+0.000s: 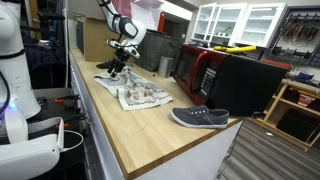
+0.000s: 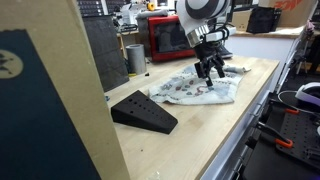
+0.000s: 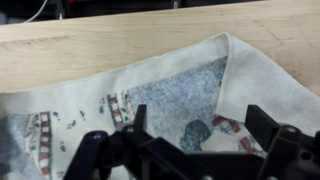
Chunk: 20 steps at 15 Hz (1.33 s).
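Observation:
A printed white cloth (image 1: pixel 138 96) lies rumpled on the wooden countertop (image 1: pixel 150 125); it also shows in the other exterior view as the cloth (image 2: pixel 200 90). My gripper (image 1: pixel 118 66) hangs just above the cloth's far end, fingers pointing down (image 2: pixel 210 70). In the wrist view the gripper (image 3: pixel 195 130) stands open, with its two black fingers (image 3: pixel 262 125) apart and nothing between them. Below the fingers lies the cloth (image 3: pixel 150 95), with small printed figures, one corner folded over so its white underside shows.
A grey shoe (image 1: pixel 200 118) rests near the counter's front end. A red and black microwave (image 1: pixel 200 68) and a black box (image 1: pixel 248 85) stand along the wall side. A black wedge (image 2: pixel 143 112) sits on the counter, and a metal cup (image 2: pixel 136 58) stands behind it.

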Tool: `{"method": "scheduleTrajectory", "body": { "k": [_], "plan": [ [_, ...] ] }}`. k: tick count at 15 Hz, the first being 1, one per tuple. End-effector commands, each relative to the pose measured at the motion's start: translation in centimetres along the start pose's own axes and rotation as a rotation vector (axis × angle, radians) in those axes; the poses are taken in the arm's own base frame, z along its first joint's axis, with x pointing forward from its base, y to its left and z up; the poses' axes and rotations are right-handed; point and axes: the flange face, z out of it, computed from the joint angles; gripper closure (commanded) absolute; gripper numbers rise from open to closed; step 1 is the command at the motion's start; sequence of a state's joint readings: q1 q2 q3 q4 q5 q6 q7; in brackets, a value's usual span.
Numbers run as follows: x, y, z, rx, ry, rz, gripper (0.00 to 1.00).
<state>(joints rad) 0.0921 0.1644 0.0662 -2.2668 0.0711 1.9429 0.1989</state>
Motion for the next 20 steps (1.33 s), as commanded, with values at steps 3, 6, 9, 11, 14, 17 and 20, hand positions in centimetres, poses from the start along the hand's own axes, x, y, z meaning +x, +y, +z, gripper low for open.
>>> {"method": "scheduleTrajectory", "body": {
  "k": [3,6,9,11,14,17,20],
  "plan": [
    [-3.3,-0.8,1.6,0.010,0.038,-0.147,0.00],
    [-4.0,-1.5,1.9,0.024,0.040,-0.205,0.00],
    [-4.6,-2.5,2.2,0.037,0.032,-0.256,0.00],
    [-3.6,-2.4,2.3,0.024,0.006,-0.231,0.00],
    [-3.8,-2.8,2.5,0.018,0.003,-0.243,0.00],
    [-4.1,-3.3,2.5,0.050,0.048,-0.271,0.00],
    [-4.1,-4.1,1.4,0.134,0.137,-0.306,0.00]
  ]
}}
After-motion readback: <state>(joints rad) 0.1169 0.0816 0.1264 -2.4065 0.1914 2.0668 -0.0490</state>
